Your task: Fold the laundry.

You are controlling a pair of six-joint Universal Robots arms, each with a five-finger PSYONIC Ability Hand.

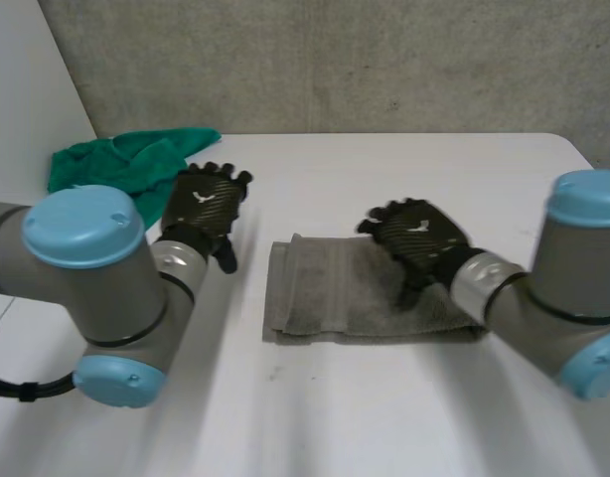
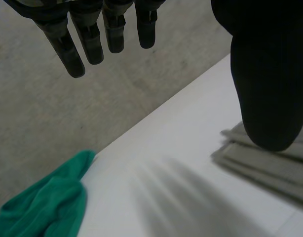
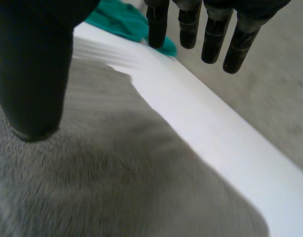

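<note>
A white table (image 1: pixel 384 417) is backed by a rough grey concrete wall (image 1: pixel 384 60). Beyond the fingertips (image 2: pixel 75 66) of the left hand (image 2: pixel 270 74) the table's far edge shows against that grey concrete. A plain white panel (image 1: pixel 27 79) adjoins the wall.

The white counter (image 1: pixel 384 417) spreads before me; a grey concrete wall (image 1: pixel 384 60) stands at twelve o'clock, a white panel (image 1: pixel 17 79) at ten o'clock.

The left hand (image 2: pixel 270 74) hangs above the white table (image 2: pixel 176 148) with its fingers (image 2: pixel 92 42) straight and holding nothing, while a folded grey towel (image 2: pixel 272 168) lies on the table and a green cloth (image 2: pixel 48 207) lies at the table's edge.
</note>
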